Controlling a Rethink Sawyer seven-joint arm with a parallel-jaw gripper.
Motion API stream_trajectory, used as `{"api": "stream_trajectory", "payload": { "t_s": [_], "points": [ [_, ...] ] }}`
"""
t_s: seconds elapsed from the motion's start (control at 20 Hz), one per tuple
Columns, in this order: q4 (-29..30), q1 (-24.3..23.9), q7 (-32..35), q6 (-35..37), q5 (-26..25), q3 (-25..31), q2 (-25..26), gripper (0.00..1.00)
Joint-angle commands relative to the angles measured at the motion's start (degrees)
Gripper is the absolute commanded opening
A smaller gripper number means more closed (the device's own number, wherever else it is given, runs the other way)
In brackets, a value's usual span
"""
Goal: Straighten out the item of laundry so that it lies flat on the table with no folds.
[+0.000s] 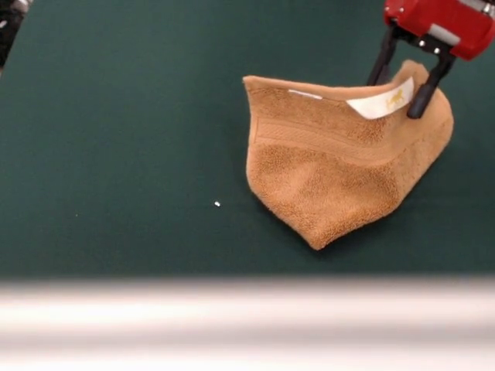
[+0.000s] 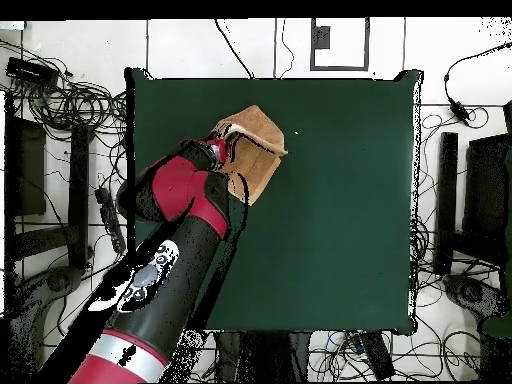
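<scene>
The orange-tan towel lies folded over on the green table, right of centre, narrowing to a point toward the front edge. Its woven band runs across the upper part, and the white label shows at the upper right corner. My gripper comes down from the top right over that corner. Its two black fingers stand apart, one behind the towel's edge and one in front, with the label corner between them. In the overhead view the towel shows beside the gripper, partly hidden by the arm.
The pale front edge of the table runs along the bottom. A tiny white speck lies on the cloth left of the towel. A dark object shows at the top left corner. Cables and equipment surround the table.
</scene>
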Motion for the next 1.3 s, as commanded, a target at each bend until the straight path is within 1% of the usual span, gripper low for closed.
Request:
{"api": "stream_trajectory", "payload": {
  "t_s": [0.05, 0.2, 0.35, 0.55, 0.8, 1.1, 1.2, 1.3],
  "points": [
    [6.97, -6.83, 5.40, -6.91, -5.86, 13.94, -8.79, 1.00],
    [5.07, -6.97, 5.33, -5.50, -5.70, 14.04, -8.89, 1.00],
    [1.09, -6.56, 4.70, -1.77, -5.56, 13.87, -8.64, 1.00],
    [-2.71, -3.85, 6.98, 1.81, -3.66, 9.63, -7.08, 1.00],
    [-7.60, -0.13, 12.14, 6.07, 0.82, 2.32, -3.67, 1.00],
    [-14.15, 1.35, 17.52, 14.36, 7.72, -2.12, 0.01, 1.00],
    [-15.69, 1.98, 18.22, 15.38, 9.35, -3.80, 1.32, 1.00],
    [-15.57, 2.16, 17.68, 15.32, 9.93, -4.14, 1.73, 1.00]
  ]
}}
